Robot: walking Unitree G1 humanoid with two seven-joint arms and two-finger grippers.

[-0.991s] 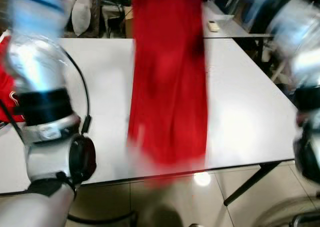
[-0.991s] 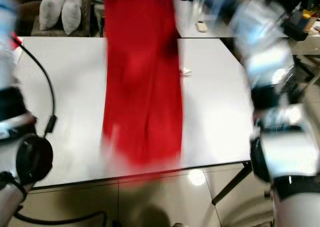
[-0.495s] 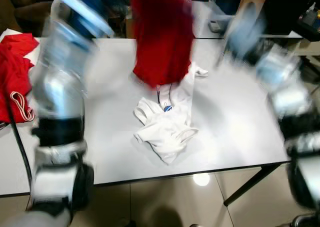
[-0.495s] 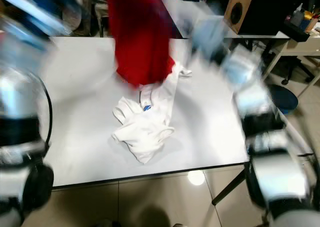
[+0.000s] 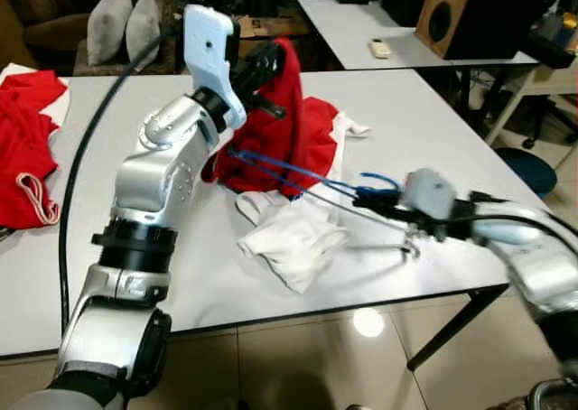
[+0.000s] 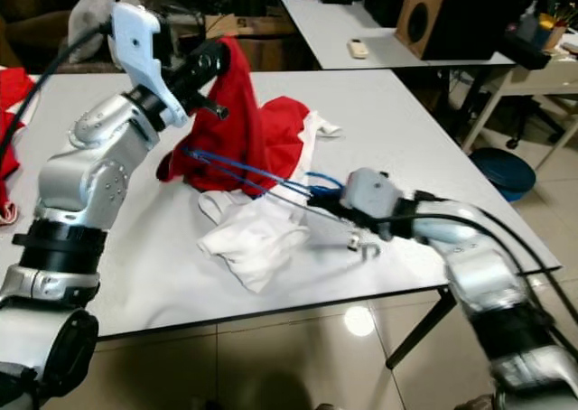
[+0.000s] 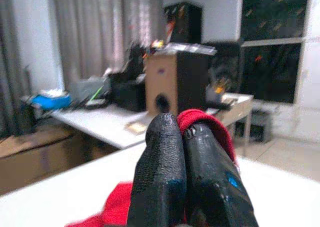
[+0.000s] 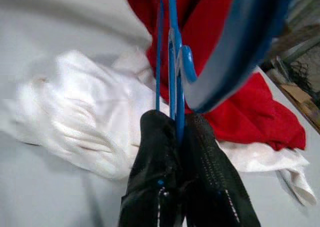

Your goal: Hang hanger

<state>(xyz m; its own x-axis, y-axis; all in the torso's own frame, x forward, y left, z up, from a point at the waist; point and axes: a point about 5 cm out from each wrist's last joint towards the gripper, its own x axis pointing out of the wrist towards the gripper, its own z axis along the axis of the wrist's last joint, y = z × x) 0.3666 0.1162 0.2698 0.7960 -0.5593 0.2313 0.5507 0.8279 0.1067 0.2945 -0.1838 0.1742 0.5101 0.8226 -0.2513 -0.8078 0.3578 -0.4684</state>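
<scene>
Two grippers at work over a white table (image 5: 433,130). L gripper (image 5: 271,60) is raised above the table's middle w/ its fingers (image 7: 172,172) pinched tight on a fold of the red garment (image 5: 280,125); the cloth peaks at the fingertips and drapes down to a heap on the tabletop. R gripper (image 5: 370,196) sits low over the table nr its right front, fingers (image 8: 177,157) clamped on the blue hanger (image 5: 298,177), approx at its neck, hook curling just past the fingertips. Hanger's thin arms run from there toward the red garment, far end at or under the cloth's lower edge, can't tell which. A white garment (image 5: 293,238) lies crumpled on the table below the hanger, partly under the red heap. More red clothing (image 5: 27,148) is piled at the table's left edge, well apart. Behind: 2nd table w/ a remote (image 5: 381,47), a wooden speaker (image 5: 447,17), and two pale pillows (image 5: 126,26) at back left.
</scene>
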